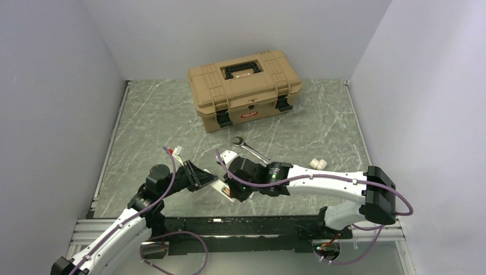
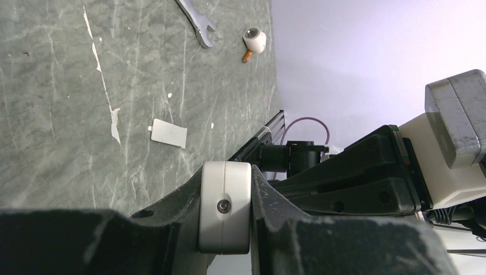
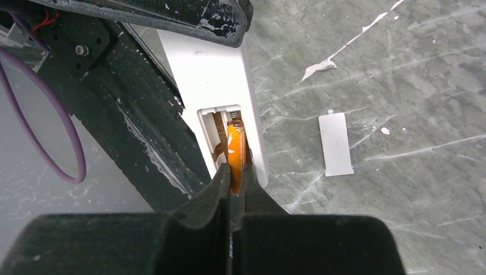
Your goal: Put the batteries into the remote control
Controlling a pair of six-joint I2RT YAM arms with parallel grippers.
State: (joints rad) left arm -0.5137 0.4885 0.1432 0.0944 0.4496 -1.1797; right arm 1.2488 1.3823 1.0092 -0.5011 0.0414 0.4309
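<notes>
No writing is legible, the red label [image 1: 250, 114] on the tan toolbox [image 1: 258, 86] beyond both grippers being too small to read; the left gripper [image 1: 202, 176] clamps the remote control [image 3: 209, 74] by one end, the right gripper [image 3: 232, 189] pinches an orange battery [image 3: 234, 149] in its open recess, the loose cover [image 3: 335, 143] lies just beside, and the wrench [image 1: 250, 148] and a white cylinder [image 1: 318, 164] lie farther out.
</notes>
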